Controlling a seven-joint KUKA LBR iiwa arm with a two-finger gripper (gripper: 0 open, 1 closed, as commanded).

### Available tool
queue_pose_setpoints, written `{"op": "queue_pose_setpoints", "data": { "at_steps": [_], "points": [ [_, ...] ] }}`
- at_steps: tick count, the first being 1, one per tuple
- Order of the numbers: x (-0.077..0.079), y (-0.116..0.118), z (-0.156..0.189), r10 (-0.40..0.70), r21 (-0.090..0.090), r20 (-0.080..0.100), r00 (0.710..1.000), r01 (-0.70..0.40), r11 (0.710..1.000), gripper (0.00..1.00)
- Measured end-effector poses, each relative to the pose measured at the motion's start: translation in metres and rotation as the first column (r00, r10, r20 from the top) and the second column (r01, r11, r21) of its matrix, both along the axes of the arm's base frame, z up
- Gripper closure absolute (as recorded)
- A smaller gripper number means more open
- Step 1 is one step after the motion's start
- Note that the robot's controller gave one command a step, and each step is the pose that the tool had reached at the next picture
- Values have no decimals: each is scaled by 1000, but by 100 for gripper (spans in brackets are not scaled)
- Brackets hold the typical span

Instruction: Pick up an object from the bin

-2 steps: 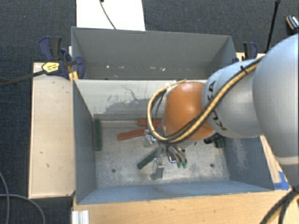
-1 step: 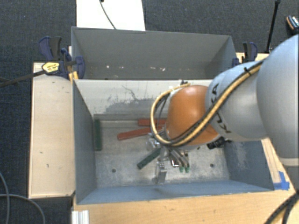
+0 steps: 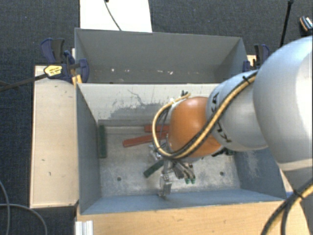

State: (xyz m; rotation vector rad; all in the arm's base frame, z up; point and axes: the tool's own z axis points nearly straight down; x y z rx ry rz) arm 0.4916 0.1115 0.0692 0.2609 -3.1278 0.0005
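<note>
One gripper point(image 3: 165, 184), low in the bin point(image 3: 88, 146), close to the front wall and about mid-width. Its metal tip points down at the grey floor. Cannot tell whether it is apart or together, since the mechanism above blocks the view. Orange wrist cover point(image 3: 188, 126) sits right over it. Black-and-yellow cable point(image 3: 157, 126) loops round the cover's left side. Grey-white arm point(image 3: 274, 102) comes in from the right, over the bin's right wall.

Nearest thing is a dark green stick-like piece point(image 3: 153, 169). It lies tilted on the floor just left of the gripper, with its right end up against the gripper body; contact unclear. Just right of the gripper are small green bits point(image 3: 190, 179), partly under the mechanism, shape unclear.

Further out, toward the bin's middle, a red-orange flat strip point(image 3: 139, 141) lies roughly left to right, slightly tilted, its right end hidden under the cover. A second red strip point(image 3: 155, 129) lies just behind it and also runs under the cover.

Far left, a dark green bar point(image 3: 102, 141) lies front to back along the foot of the left wall, well apart from the gripper and near the strips' left ends. The floor is grey, scuffed white toward the back wall.
</note>
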Motion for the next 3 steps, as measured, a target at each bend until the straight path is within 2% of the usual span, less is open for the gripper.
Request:
{"op": "queue_pose_setpoints", "data": {
  "at_steps": [1, 2, 3],
  "points": [
    [-7, -12, 2, -111, 2, 3, 994, 111, 994, 0],
    [-8, -13, 1, -113, 1, -1, 994, 113, 994, 100],
    [-6, -12, 70, -113, 4, 11, 993, 113, 994, 100]
  ]
}}
